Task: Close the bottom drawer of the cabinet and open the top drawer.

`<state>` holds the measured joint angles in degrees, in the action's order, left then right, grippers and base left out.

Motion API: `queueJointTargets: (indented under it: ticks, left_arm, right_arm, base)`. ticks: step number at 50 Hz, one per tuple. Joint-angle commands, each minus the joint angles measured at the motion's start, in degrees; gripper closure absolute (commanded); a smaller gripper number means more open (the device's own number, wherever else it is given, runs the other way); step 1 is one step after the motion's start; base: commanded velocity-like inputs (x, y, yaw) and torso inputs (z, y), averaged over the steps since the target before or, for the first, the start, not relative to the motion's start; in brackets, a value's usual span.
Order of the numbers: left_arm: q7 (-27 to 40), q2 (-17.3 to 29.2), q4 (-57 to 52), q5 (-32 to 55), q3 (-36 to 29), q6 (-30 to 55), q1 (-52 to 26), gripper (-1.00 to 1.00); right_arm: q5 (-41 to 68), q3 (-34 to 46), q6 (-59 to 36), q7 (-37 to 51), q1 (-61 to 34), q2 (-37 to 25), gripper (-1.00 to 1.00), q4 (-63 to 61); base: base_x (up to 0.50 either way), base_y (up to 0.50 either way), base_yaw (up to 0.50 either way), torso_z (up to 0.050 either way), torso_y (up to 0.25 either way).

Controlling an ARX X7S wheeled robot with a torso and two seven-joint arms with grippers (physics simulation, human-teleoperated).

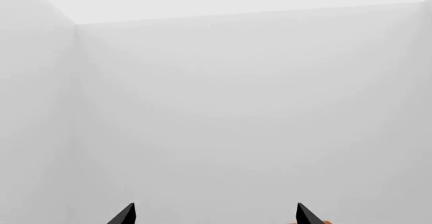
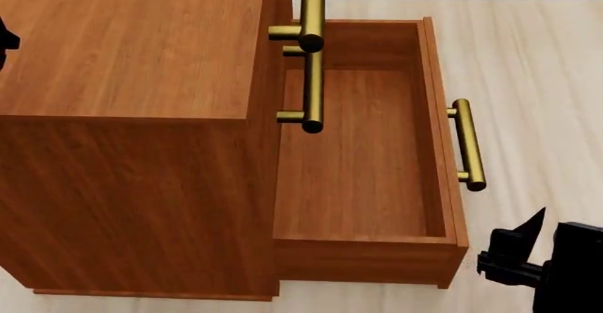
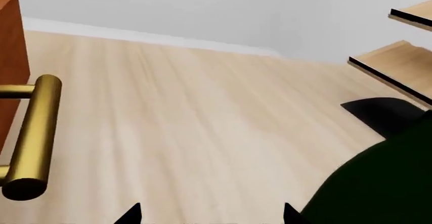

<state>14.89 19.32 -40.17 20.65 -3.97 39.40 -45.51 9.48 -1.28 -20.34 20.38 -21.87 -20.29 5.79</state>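
The reddish-brown cabinet fills the left of the head view, seen from above. The bottom drawer is pulled far out and is empty; its brass handle faces right. The top drawer's handle and the middle one stand against the cabinet front, with both drawers in. My right gripper is open, low beside the bottom drawer's front corner, apart from its handle. Its tips hold nothing. My left gripper is open, empty, and faces white walls.
Pale wood tabletop lies to the right of the open drawer. In the right wrist view a pale plywood rack stands at the far side and a dark rounded body is close by. A black part shows at the head view's left edge.
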Motion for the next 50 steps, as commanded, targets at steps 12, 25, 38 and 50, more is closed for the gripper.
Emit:
queueJointTargets:
  ticks: [12, 25, 38, 50]
  left_arm:
    - [0.39, 0.59, -0.09, 0.48, -0.04, 0.26, -0.63, -1.0]
    - [0.53, 0.94, -0.04, 0.72, -0.16, 0.32, -0.88, -1.0]
    - [0.78, 1.16, -0.03, 0.94, -0.44, 0.65, -1.63, -1.0]
    - [0.98, 1.13, 0.06, 1.05, -1.03, 0.61, -1.91, -1.0]
  right_arm:
    - [-1.12, 1.86, 4.73, -1.58, -6.93, 0.65, -1.0, 15.21]
    - [-0.13, 2.98, 6.55, -4.72, -11.96, 1.63, -1.0, 22.87]
    - [2.96, 3.94, 7.47, -11.02, -12.55, 2.47, -1.0, 24.87]
    - [6.83, 3.8, 7.73, -16.17, -11.18, 2.9, -1.0, 21.44]
  base:
    - [0.0, 0.0, 0.0, 0.0, 0.0]
    - [0.0, 0.0, 0.0, 0.0, 0.0]
    - [0.0, 0.0, 0.0, 0.0, 0.0]
    - [0.0, 0.0, 0.0, 0.0, 0.0]
